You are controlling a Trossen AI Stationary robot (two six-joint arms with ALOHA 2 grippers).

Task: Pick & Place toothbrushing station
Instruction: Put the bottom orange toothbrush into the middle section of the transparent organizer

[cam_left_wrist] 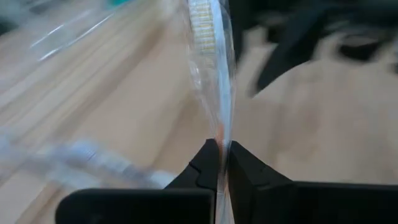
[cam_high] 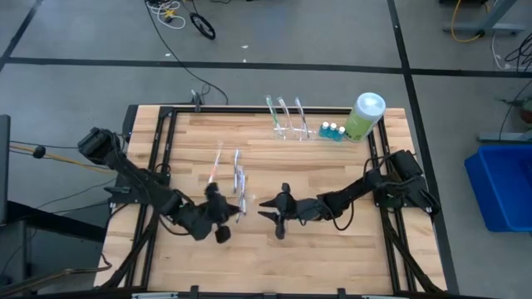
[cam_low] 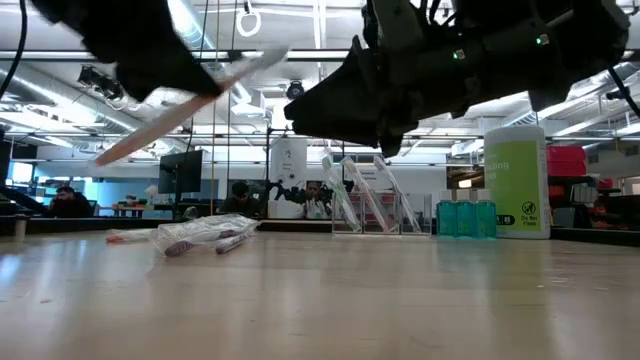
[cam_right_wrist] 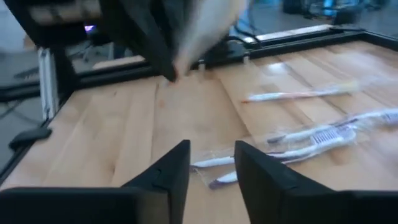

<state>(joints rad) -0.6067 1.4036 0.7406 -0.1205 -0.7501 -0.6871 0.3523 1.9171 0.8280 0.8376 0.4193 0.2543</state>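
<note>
Standing clear toothbrushing station (cam_high: pixel 289 122) (slim brushes upright)

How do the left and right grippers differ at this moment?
The left gripper is shut on a wrapped toothbrush lifted off the table; the right gripper is open and holds nothing. The left one carries its load tilted, while the right hangs over bare table to the right of the wrapped toothbrushes. Both are near mid-table.
</note>
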